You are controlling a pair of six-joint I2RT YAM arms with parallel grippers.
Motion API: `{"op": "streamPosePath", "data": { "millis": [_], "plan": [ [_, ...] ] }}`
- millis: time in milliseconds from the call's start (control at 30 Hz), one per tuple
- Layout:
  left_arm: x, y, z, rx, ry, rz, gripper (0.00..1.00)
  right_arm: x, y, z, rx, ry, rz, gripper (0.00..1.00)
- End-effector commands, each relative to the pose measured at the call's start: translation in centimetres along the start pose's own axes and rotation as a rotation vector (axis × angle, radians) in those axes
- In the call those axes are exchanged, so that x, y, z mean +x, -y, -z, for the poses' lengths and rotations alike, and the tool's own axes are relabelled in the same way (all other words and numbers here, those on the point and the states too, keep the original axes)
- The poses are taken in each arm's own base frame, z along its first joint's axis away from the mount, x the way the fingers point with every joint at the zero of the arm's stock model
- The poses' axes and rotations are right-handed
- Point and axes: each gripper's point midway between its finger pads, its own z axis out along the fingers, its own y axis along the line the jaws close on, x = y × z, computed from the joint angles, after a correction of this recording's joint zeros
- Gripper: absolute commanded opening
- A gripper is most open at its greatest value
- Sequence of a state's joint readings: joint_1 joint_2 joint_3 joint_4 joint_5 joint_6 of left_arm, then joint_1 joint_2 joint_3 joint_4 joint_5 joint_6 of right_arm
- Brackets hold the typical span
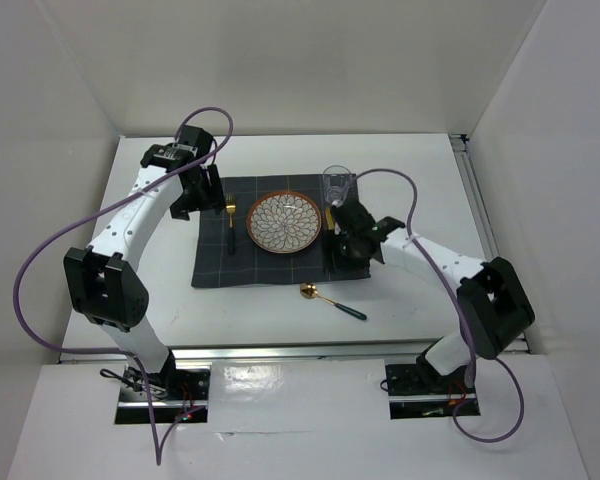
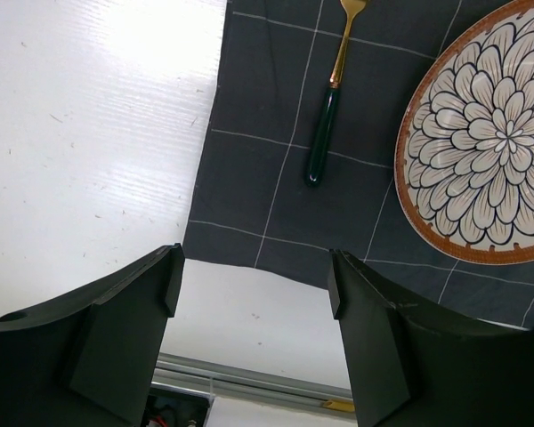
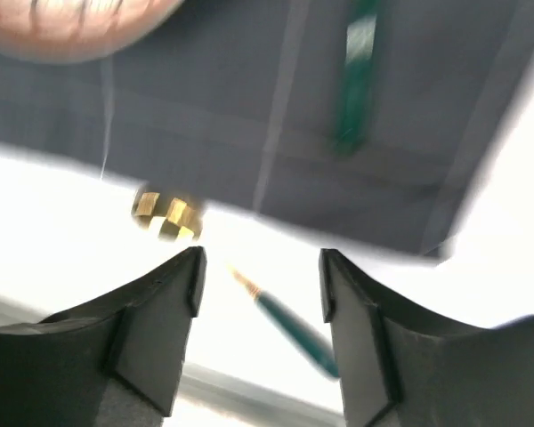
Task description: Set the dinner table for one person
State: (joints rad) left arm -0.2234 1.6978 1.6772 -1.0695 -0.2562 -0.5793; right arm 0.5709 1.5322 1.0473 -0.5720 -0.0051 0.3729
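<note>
The white dinner table (image 1: pixel 280 160) carries a dark grey checked placemat (image 1: pixel 215 262). On the placemat lies a floral plate (image 1: pixel 283 222), with a gold fork with a green handle (image 1: pixel 231 225) to its left and a clear glass (image 1: pixel 338 185) at its far right. A gold spoon with a green handle (image 1: pixel 332 301) lies on the bare table in front of the placemat. My left gripper (image 1: pixel 208 200) is open and empty above the placemat's left edge, with the fork (image 2: pixel 325 133) ahead of it. My right gripper (image 1: pixel 342 235) is open and empty over the placemat's right part. Its blurred view shows the spoon (image 3: pixel 289 316) and a green-handled utensil (image 3: pixel 356 80).
Silver rails run along the table's near edge (image 1: pixel 300 350) and right edge (image 1: pixel 475 200). White walls enclose the table on the left, back and right. Purple cables loop from both arms.
</note>
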Motion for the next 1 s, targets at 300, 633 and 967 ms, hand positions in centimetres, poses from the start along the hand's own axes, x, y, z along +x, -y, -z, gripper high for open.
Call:
{"op": "streamPosePath", "data": {
  "millis": [300,633,967],
  "plan": [
    [-1.1,0.1,1.9,0.043,0.053,0.014,0.83,11.2,-1.5,0.1,-0.048,-0.242,-0.017,0.79],
    [-0.8,0.1,2.0,0.05,0.047,0.014,0.83,14.7,-2.6,-0.8,-0.022,-0.341,0.101,0.55],
    [-0.6,0.5,1.8,0.069,0.039,0.013,0.83,16.7,-4.7,0.2,0.057,-0.384,0.257,0.0]
  ]
}}
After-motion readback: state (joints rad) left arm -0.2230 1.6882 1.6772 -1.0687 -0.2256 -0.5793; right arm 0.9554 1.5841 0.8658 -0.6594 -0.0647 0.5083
